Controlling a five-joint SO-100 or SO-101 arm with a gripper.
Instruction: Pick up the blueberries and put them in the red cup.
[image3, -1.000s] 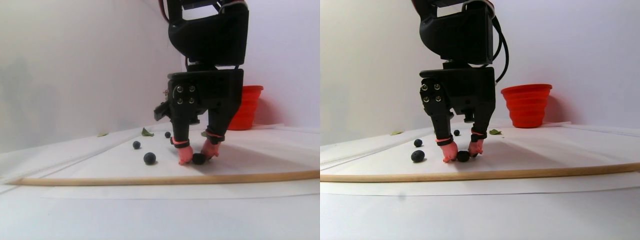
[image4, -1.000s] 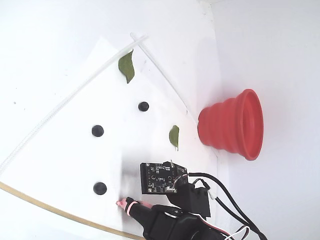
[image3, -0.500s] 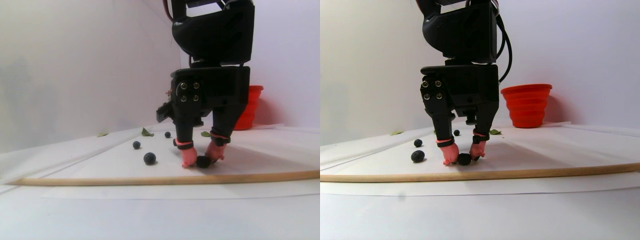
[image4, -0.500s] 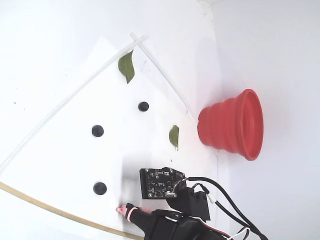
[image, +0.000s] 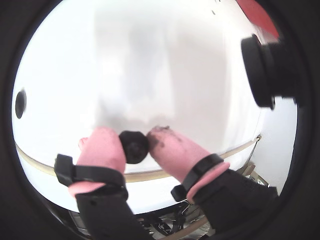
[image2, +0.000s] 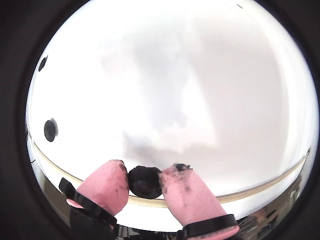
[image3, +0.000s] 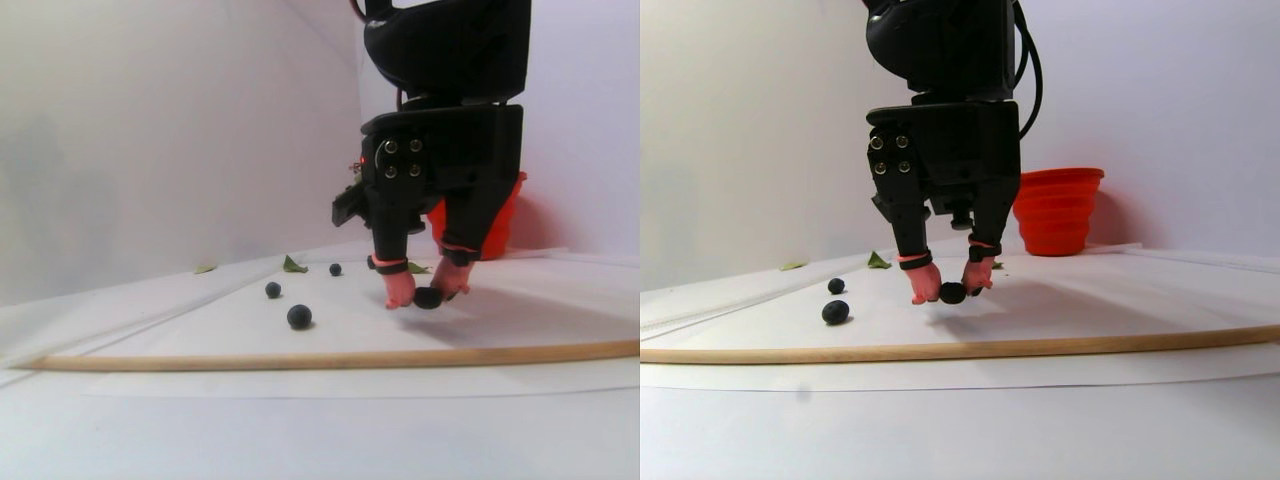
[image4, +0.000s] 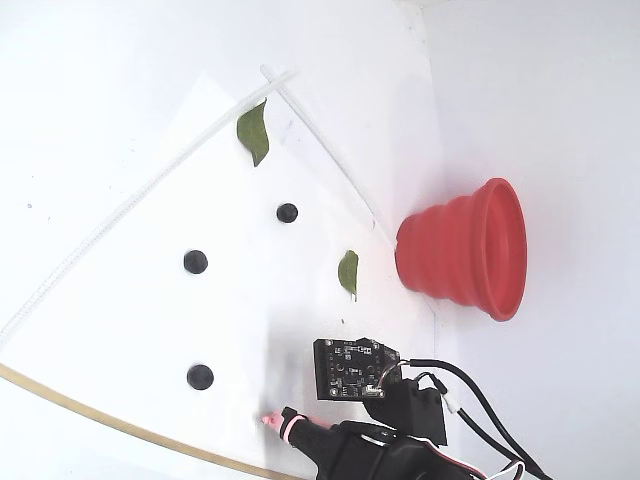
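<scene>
My gripper (image: 135, 143) (image2: 144, 176) (image3: 428, 293) is shut on one blueberry (image: 134, 146) (image2: 145, 182) (image3: 429, 297), a dark ball pinched between the two pink fingertips. It hangs a little above the white sheet. Three more blueberries (image4: 287, 212) (image4: 195, 262) (image4: 200, 377) lie on the sheet, left of the gripper in the stereo pair view (image3: 299, 316). The red cup (image4: 465, 250) (image3: 1055, 210) stands upright at the back by the wall, beyond the gripper. In the fixed view only one pink fingertip (image4: 270, 420) shows; the held berry is hidden there.
Two green leaves (image4: 254, 132) (image4: 348, 272) lie on the sheet, one close to the cup. A thin wooden strip (image3: 330, 358) (image4: 100, 415) edges the sheet's front. White walls close in behind and beside the cup.
The gripper has lifted off the sheet with the blueberry between its fingertips and shifted slightly right, toward the cup. The other berries, leaves and cup have not moved.
</scene>
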